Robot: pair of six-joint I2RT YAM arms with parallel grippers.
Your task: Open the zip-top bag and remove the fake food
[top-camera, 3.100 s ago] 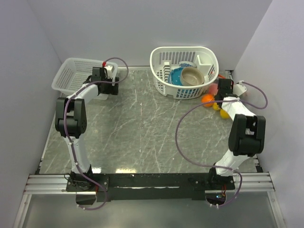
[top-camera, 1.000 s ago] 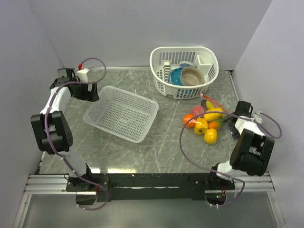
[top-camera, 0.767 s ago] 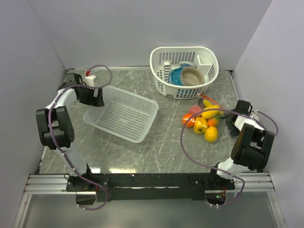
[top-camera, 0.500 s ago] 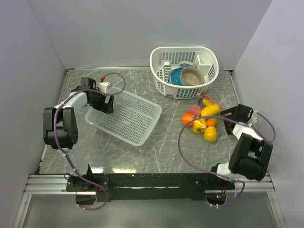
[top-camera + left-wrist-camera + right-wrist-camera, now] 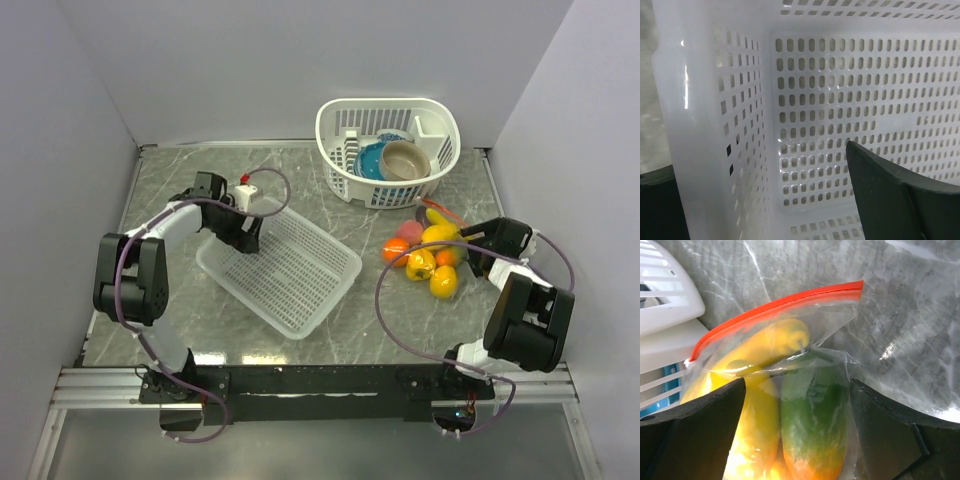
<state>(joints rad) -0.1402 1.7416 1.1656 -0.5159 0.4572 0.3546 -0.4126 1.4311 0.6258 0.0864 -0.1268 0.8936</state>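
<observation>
The right gripper (image 5: 797, 385) stands wide open, its fingers straddling the zip-top bag (image 5: 790, 352) without clamping it. The fake food (image 5: 812, 410), green and yellow pieces, lies inside, below the red zipper strip (image 5: 775, 307), which looks closed. Opening has seemingly not begun; this is the approach to a new hold. Next, one lip near the strip needs pinching, and likely a second gripper on the other lip.

In the top view the bag sits right of centre, just below the round basket (image 5: 385, 150). The right arm is folded low along the right edge, wrist pointing left. The left gripper (image 5: 755, 165), also wide open, hooks over the flat basket (image 5: 290, 270) wall left of centre.
</observation>
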